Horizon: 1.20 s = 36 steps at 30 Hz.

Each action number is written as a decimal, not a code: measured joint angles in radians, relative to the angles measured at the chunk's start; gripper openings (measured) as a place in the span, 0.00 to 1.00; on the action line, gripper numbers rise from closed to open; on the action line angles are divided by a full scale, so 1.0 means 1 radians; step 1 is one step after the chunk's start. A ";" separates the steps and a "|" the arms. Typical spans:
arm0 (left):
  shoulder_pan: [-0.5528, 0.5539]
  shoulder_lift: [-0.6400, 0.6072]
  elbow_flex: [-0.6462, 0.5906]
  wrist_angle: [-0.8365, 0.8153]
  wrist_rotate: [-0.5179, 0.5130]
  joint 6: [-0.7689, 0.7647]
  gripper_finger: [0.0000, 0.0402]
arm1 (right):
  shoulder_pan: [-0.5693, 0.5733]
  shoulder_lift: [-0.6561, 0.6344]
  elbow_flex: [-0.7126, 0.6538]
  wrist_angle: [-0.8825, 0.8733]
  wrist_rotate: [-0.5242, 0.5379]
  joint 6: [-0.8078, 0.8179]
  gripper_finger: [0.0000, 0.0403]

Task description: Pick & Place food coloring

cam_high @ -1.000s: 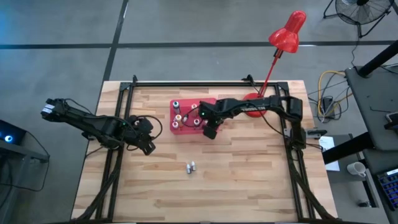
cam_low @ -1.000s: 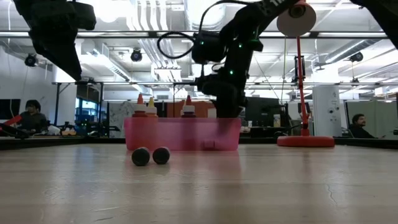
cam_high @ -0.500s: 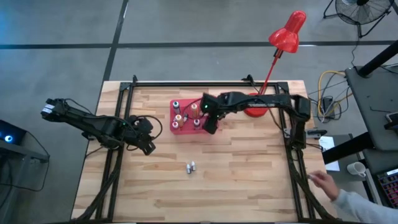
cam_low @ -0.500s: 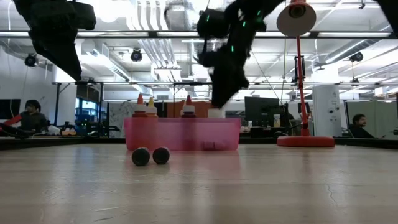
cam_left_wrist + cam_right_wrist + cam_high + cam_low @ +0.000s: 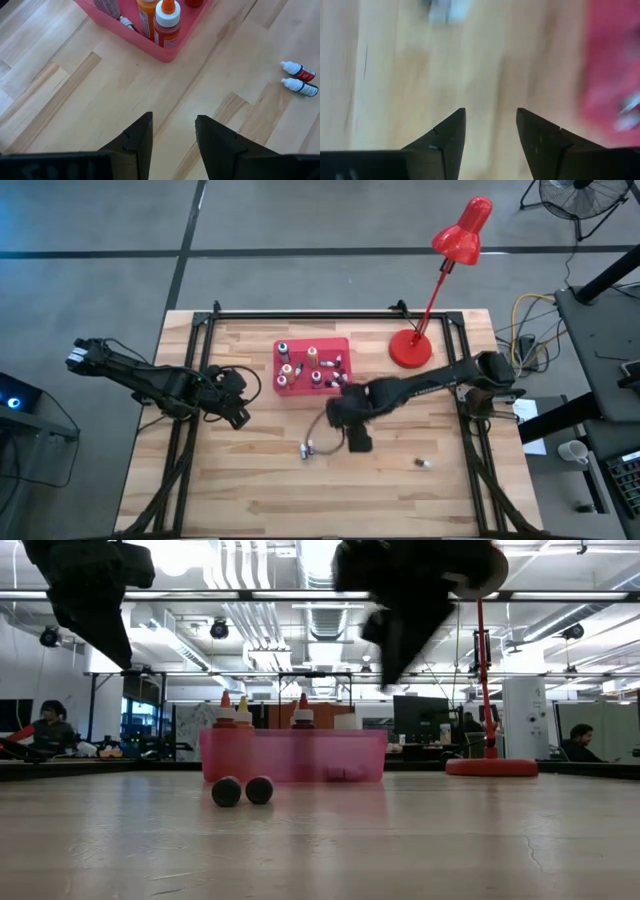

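Observation:
Several food coloring bottles stand or lie in the red tray (image 5: 279, 386), which sits toward the table's far side. Two more bottles (image 5: 307, 448) lie side by side on the bare wood near the table's middle, also seen in the left wrist view (image 5: 300, 79) and the low view (image 5: 243, 791). One small bottle (image 5: 423, 464) lies alone toward the near right. My right gripper (image 5: 357, 442) hangs open and empty above the table, to the right of the pair (image 5: 490, 120). My left gripper (image 5: 239, 414) waits open, left of the tray (image 5: 172, 125).
A red desk lamp's base (image 5: 409, 349) stands on the table right of the tray. Dark frame rails (image 5: 190, 440) run along the left, right and far edges. Bare wood lies along the near side. People sit in the room far behind the table (image 5: 45, 725).
My right gripper has risen out of the tray and swung toward the table's near edge, ending above the wood right of the two lying bottles. A person's hand showed at the near right corner and is gone; a small bottle now lies there on the table.

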 joint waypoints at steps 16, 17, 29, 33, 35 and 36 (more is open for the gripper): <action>0.000 0.000 0.000 0.008 0.000 -0.002 0.30 | 0.232 -0.017 -0.076 -0.296 -0.236 0.455 0.56; 0.000 0.000 0.000 0.008 0.000 0.000 0.30 | 0.257 -0.017 -0.084 -0.295 -0.236 0.481 0.59; 0.000 0.000 0.000 0.017 -0.012 0.034 0.30 | 0.499 -0.016 -0.181 -0.204 -0.249 0.735 0.82; 0.000 0.000 0.000 0.019 -0.012 0.034 0.30 | 0.543 -0.016 -0.242 -0.143 -0.283 0.811 0.83; 0.000 0.000 0.000 0.019 -0.012 0.034 0.30 | 0.564 -0.015 -0.270 -0.115 -0.286 0.854 0.83; 0.000 0.000 0.000 0.019 -0.012 0.034 0.30 | 0.571 -0.015 -0.282 -0.105 -0.287 0.874 0.83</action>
